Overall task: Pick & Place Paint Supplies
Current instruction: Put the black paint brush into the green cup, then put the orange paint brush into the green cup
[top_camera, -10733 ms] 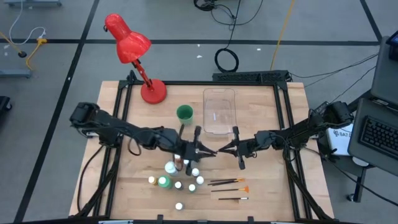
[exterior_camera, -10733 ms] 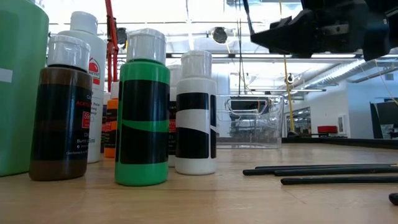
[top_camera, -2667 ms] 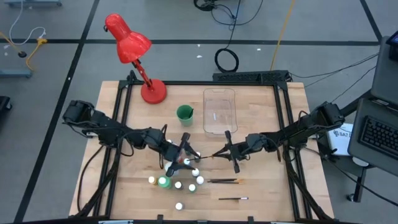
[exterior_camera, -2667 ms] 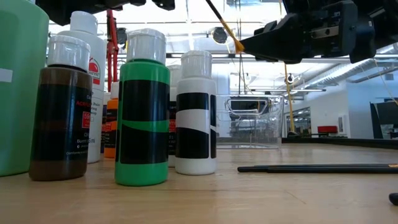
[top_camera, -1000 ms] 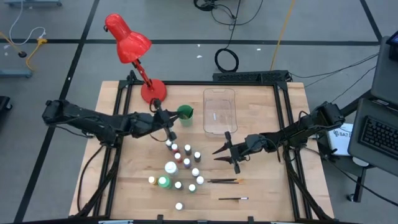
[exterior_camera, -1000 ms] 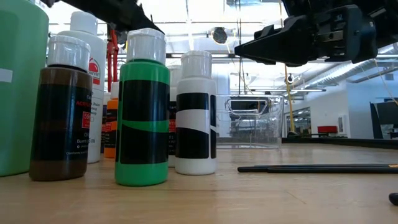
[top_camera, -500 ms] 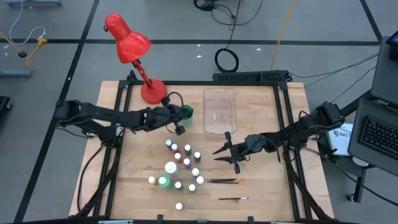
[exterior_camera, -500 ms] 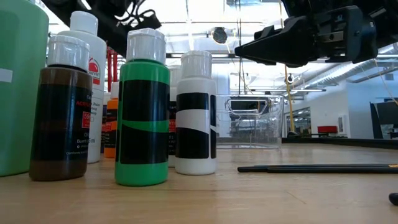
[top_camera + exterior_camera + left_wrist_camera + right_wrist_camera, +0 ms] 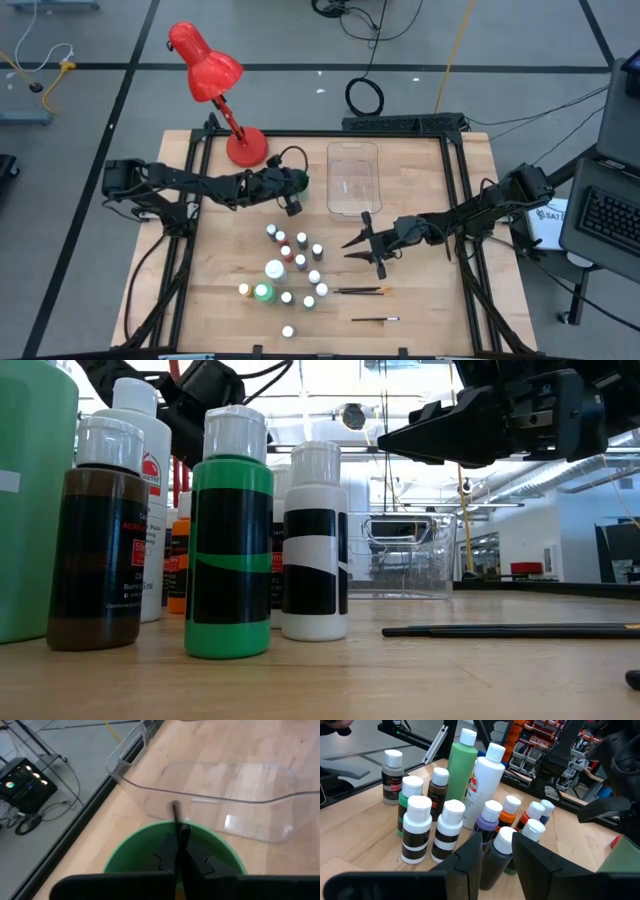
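Left hand (image 9: 291, 205) at centre-left of the high view, just over the green cup (image 9: 298, 181), fingers pressed together on a thin dark-handled brush (image 9: 176, 817) whose tip points down over the cup's rim (image 9: 125, 853) in the left wrist view. Just beside the cup, toward the right of the frame, the clear plastic tray (image 9: 353, 178) on the wooden tabletop (image 9: 430, 310). Right hand (image 9: 352, 243) right of centre in the high view, raised above the tabletop, fingers (image 9: 468, 858) parted with nothing between them, aimed toward the bottle cluster. Below centre of the high view, the group of small white-capped paint bottles (image 9: 298, 262), with the bigger white bottle (image 9: 274, 270) and bigger green bottle (image 9: 263, 293) at its lower-left side, all upright. In the low view, a brown bottle (image 9: 99, 535), a green bottle (image 9: 230, 533) and a white one with black bands (image 9: 314, 543) lined up at left, upright. Brushes flat on the tabletop at lower centre-right of the high view: some close together with orange ends (image 9: 362, 291), another (image 9: 375, 320) below it, apart. Red desk lamp (image 9: 213, 87) at upper left.
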